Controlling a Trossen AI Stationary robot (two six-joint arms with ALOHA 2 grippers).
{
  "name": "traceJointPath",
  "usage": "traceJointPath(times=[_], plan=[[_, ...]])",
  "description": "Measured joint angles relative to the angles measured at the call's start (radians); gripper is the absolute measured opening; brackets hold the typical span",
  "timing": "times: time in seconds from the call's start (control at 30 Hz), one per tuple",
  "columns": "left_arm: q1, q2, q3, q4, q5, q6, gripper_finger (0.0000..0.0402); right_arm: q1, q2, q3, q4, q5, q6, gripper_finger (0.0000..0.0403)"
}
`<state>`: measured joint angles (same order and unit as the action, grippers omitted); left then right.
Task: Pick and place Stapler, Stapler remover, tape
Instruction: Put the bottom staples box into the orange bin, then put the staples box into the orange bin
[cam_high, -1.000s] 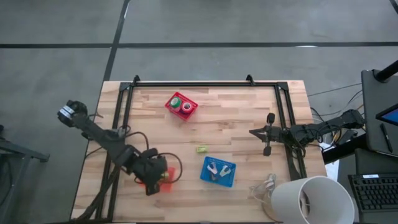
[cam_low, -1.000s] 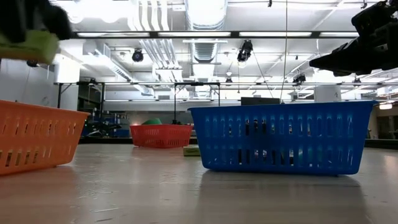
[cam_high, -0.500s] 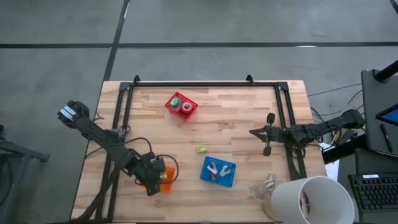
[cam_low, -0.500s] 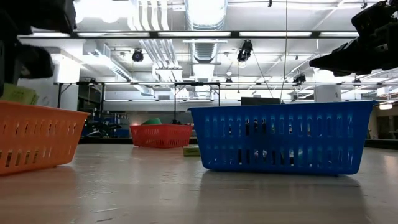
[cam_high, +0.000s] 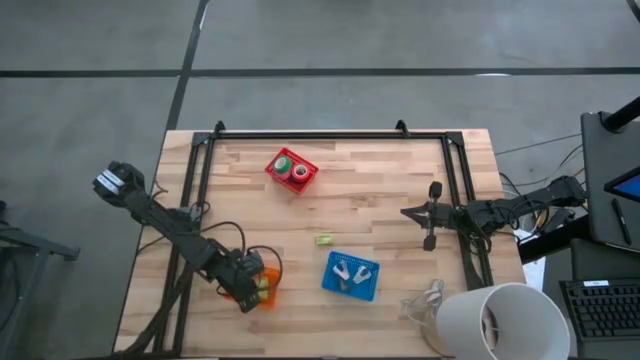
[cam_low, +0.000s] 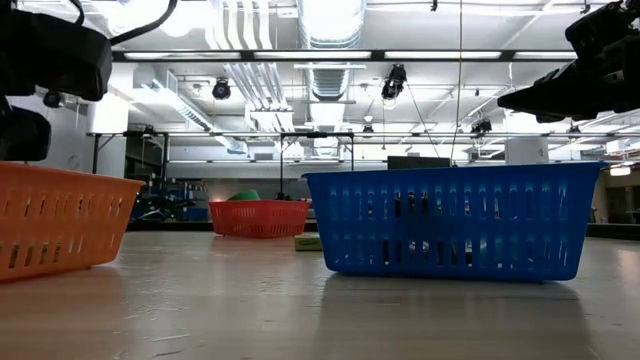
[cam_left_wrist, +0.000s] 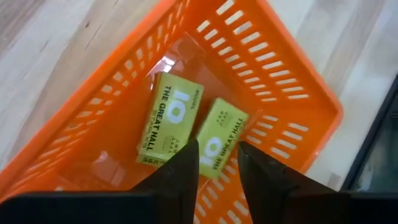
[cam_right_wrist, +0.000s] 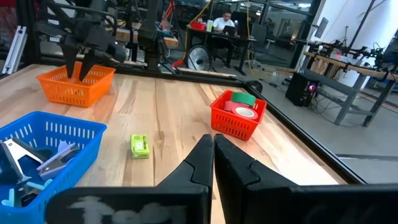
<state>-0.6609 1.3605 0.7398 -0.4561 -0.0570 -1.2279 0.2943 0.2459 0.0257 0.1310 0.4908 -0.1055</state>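
High view: left gripper (cam_high: 250, 291) over orange basket (cam_high: 268, 275) at the surface's (cam_high: 390, 190) near-left; one yellow-green box (cam_high: 324, 240) loose mid-surface; red basket (cam_high: 291, 170) holds green and pink tape; blue basket (cam_high: 351, 275) holds metal claw pieces. Right gripper (cam_high: 408, 213) waits at right edge.

Low view: orange basket (cam_low: 60, 225) left, blue basket (cam_low: 450, 220) centre.

Left wrist view: jaws slightly apart, empty, above two yellow boxes (cam_left_wrist: 174, 127) in the basket. Risk: fingers (cam_left_wrist: 180, 171) snag the basket rim on lifting, dragging it.

Right wrist view: jaws closed, empty.
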Motion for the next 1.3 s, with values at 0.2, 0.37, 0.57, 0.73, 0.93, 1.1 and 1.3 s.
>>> traceJointPath(times=[0.2, 0.37, 0.57, 0.73, 0.93, 1.1, 1.3], plan=[[0.003, -0.004, 0.034, 0.014, -0.004, 0.017, 0.0132, 0.000, 0.000, 0.000, 0.000, 0.000, 0.000, 0.0008], [0.030, -0.005, 0.081, 0.014, -0.028, 0.103, 0.0137, 0.000, -0.001, 0.000, 0.000, 0.000, 0.000, 0.0008], [0.104, -0.005, 0.156, 0.015, -0.218, 0.243, 0.0135, 0.000, -0.001, 0.000, 0.000, 0.000, 0.000, 0.0008], [0.153, -0.006, 0.181, 0.040, -0.545, 0.425, 0.0126, 0.000, -0.001, 0.000, 0.000, 0.000, 0.000, 0.0008], [0.270, 0.004, 0.166, 0.167, -0.544, 0.739, 0.0120, 0.000, 0.000, 0.000, 0.000, 0.000, 0.000, 0.0008], [0.403, 0.059, 0.157, 0.263, -0.351, 0.877, 0.0136, 0.000, 0.000, 0.000, 0.000, 0.000, 0.000, 0.0008], [0.493, 0.147, 0.157, 0.300, -0.257, 0.930, 0.0198, 0.000, 0.000, 0.000, 0.000, 0.000, 0.000, 0.0008]])
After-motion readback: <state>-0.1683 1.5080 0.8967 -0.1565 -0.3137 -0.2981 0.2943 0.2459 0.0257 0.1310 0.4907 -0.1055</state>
